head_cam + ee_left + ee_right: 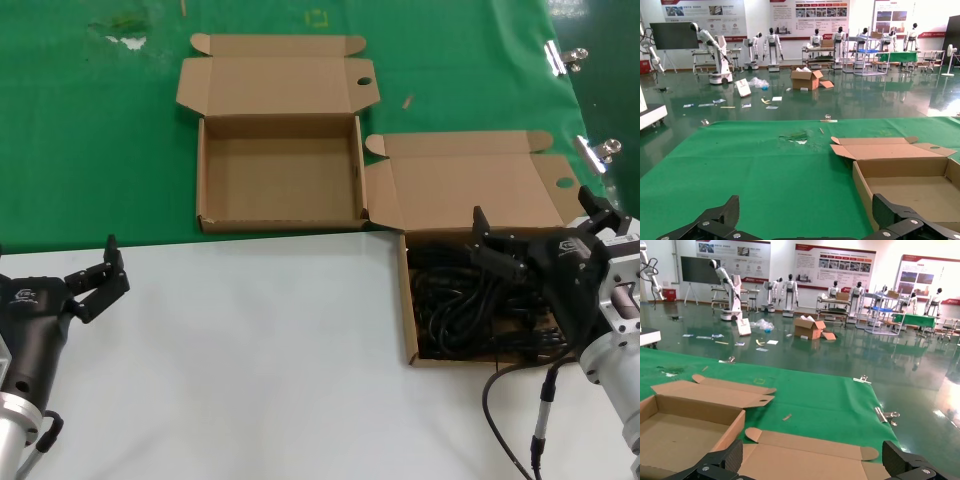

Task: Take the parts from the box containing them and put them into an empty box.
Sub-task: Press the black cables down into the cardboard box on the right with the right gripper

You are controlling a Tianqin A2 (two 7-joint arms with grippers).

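Source box: shallow brown cardboard mailer box [405, 300], lid flap open, at the lower right of the head view.
Parts: black power cords in a tangled heap [460, 305], all inside that box, none lifted.
Target box: matching empty brown cardboard box [280, 170], lid open, upper centre of the head view, on the green cloth [90, 130]; its near right corner sits just beside the source box's lid.
Right gripper [540, 228]: poised over the far right of the cord heap, fingers spread wide, holding nothing.
Left gripper [95, 278]: parked at the lower left over the white tabletop [250, 350], fingers wide, idle.
Step in hand: approach to the first pick (no transfer is evident).
Next move, by judgement: lower into the heap, close on one bundle; tangling may drag neighbours along.
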